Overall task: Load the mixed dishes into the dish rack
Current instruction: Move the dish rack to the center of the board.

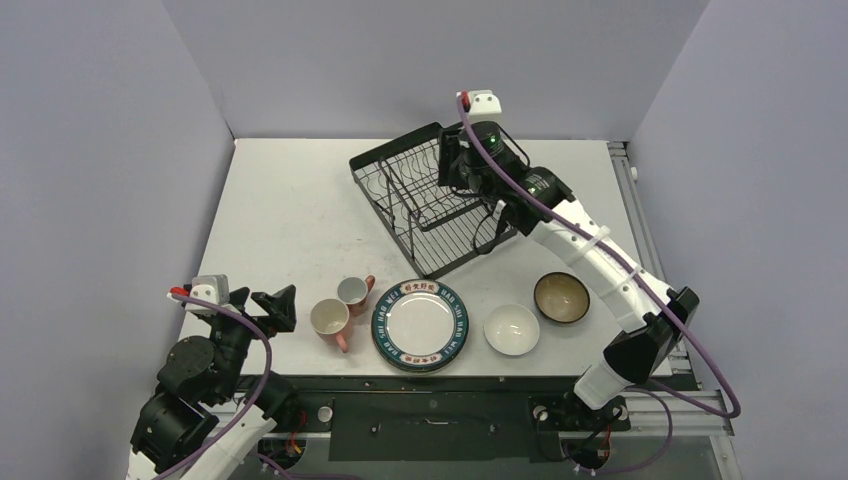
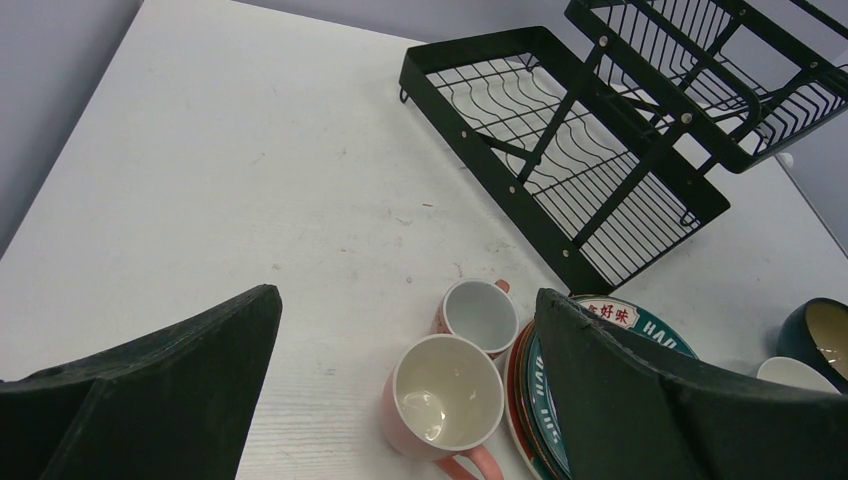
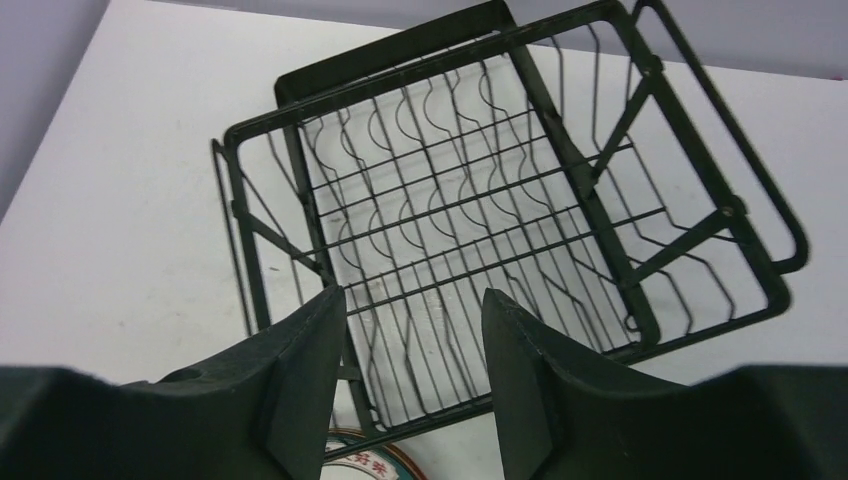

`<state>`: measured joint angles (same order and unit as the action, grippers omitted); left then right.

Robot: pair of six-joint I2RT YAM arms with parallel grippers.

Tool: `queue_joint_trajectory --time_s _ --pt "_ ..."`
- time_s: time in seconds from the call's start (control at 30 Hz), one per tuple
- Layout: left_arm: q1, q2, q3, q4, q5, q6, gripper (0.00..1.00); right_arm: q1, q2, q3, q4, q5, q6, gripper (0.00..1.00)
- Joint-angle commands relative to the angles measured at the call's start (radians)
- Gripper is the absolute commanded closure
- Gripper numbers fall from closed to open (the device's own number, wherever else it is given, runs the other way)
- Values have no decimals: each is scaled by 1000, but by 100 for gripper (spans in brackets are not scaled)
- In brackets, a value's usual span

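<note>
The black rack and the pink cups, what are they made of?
The dish rack looks like metal wire, coated matte black: thin bent bars you can see through. The pink mugs look like glazed ceramic, probably: thick walls, shiny white insides.

Top view: dish rack [image 1: 440, 200] sits upper centre on table [image 1: 290, 220], set at an angle. Below it, a row l-to-r: lower mug [image 1: 330, 318] w/ upper mug [image 1: 353, 291] just beside, up-right; plate stack [image 1: 420, 325] at centre; left bowl [image 1: 512, 329]; right bowl [image 1: 561, 297] near it, up-right.
</note>
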<state>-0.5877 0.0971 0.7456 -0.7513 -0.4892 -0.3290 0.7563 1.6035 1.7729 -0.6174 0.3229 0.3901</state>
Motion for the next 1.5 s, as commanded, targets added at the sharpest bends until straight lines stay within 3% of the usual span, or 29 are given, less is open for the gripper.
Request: queue_joint_trajectory --time_s 0.0,0.23,0.47,0.97,1.17,1.23,1.37,1.47 --pt "6 20 4 46 7 10 4 -102 -46 29 -64 -65 -113 52" --pt "8 29 3 48 9 10 4 -199 -12 101 -141 -77 -296 52" --pt "8 38 3 48 8 11 4 -306 57 136 -113 -88 -417 51" --pt "13 51 1 51 10 14 4 -451 275 307 -129 -310 -411 53" --pt "22 58 3 49 8 15 4 -471 322 327 -122 -369 -390 65" --pt "24 58 2 50 8 15 4 -476 325 329 -123 -377 -390 73" --pt "30 59 1 51 8 15 4 -481 323 313 -117 -377 -361 98" --pt "32 62 1 52 12 15 4 -488 301 266 -87 -360 -334 100"
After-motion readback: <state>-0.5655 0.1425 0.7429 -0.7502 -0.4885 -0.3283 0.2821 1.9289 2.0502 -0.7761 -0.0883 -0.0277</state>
